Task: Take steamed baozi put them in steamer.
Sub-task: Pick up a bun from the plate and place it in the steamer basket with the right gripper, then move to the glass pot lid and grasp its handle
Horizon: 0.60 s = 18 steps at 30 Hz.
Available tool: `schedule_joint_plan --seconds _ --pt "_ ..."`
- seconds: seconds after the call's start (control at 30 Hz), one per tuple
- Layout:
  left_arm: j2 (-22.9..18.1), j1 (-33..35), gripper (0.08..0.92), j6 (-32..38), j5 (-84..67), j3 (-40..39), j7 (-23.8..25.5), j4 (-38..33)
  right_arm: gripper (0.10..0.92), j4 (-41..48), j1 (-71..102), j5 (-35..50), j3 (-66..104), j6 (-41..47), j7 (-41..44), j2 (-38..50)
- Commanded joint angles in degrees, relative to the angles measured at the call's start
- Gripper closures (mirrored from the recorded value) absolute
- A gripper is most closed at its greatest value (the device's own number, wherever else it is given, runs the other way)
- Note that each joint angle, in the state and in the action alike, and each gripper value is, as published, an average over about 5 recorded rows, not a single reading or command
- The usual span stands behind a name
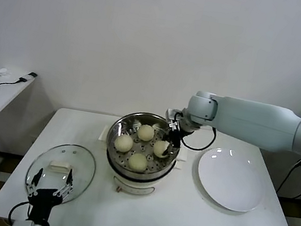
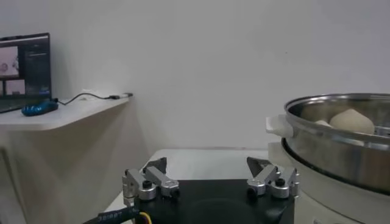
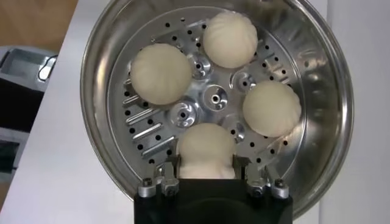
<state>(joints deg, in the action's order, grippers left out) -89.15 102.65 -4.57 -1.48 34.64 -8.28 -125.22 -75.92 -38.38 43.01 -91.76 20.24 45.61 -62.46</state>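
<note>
White table [image 1: 181, 209], four baozi in the steamer [image 1: 118, 126]; right gripper [image 1: 167, 148] straddles the rightmost baozi [image 1: 161, 148], so I'd open fully, then lift straight up; left gripper [image 1: 51, 188] idles open.

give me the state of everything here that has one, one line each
steamer: uncovered, four buns inside
steamed baozi: all four on the perforated floor, apart from each other
right tool: inside the steamer, fingers either side of one bun
left tool: open, idle over the glass lid
glass lid: off the steamer, flat on the table
white plate: empty
</note>
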Motion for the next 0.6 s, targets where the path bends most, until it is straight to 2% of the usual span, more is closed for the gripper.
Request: schedule_joint_plan --seconds 0.03,0.27,0.5,0.6 --pt "-0.02 0.02 0.177 -0.13 -0.05 -0.02 0.01 0.04 0.398 1.12 2.17 -1.50 1.45 -0.41 -0.36 -0.40" --pt "-0.09 0.16 0.177 -0.31 -0.05 0.23 -0.01 -0.21 0.225 1.05 1.62 -1.92 2.82 -2.60 3.14 0.95" --pt "-0.08 0.49 0.177 -1.92 -0.98 0.65 -0.32 -1.44 0.203 -1.70 -2.06 0.97 5.74 -5.26 7.84 6.06" --pt "-0.11 0.58 0.177 -2.58 -1.30 0.69 -0.42 -1.88 0.203 -3.19 -0.70 4.78 10.47 -5.42 4.45 9.83"
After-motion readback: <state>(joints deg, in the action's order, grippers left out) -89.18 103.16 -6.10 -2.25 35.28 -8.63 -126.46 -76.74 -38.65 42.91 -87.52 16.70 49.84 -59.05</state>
